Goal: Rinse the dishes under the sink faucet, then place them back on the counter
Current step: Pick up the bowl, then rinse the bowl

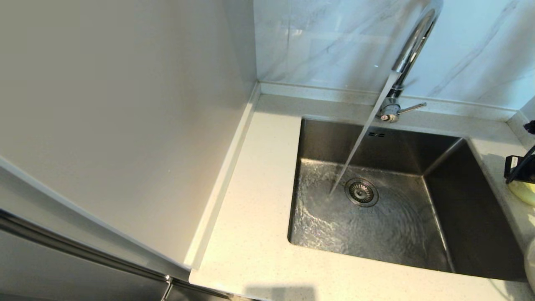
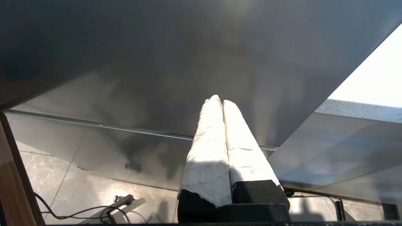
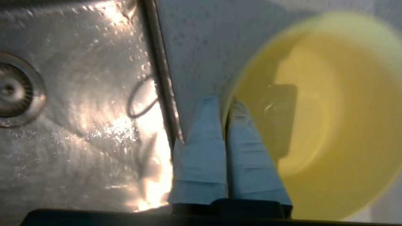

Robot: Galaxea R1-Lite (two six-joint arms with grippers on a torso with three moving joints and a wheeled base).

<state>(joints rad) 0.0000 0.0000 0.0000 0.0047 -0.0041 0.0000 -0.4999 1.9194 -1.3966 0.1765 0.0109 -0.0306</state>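
One dish shows: the pale-yellow bowl (image 3: 317,116) sits at the right of the sink (image 1: 317,138), on or just above the worktop (image 1: 259,234), which I cannot tell; the right gripper (image 3: 225,106) is pinched on its near rim, one finger inside, one outside. Water runs from the faucet (image 1: 411,50) beside the drain (image 1: 361,192). To do it well, keep the pinch firm and carry the bowl level into the stream; the left gripper (image 2: 220,102), fingers pressed together and empty, hangs parked off the worktop.
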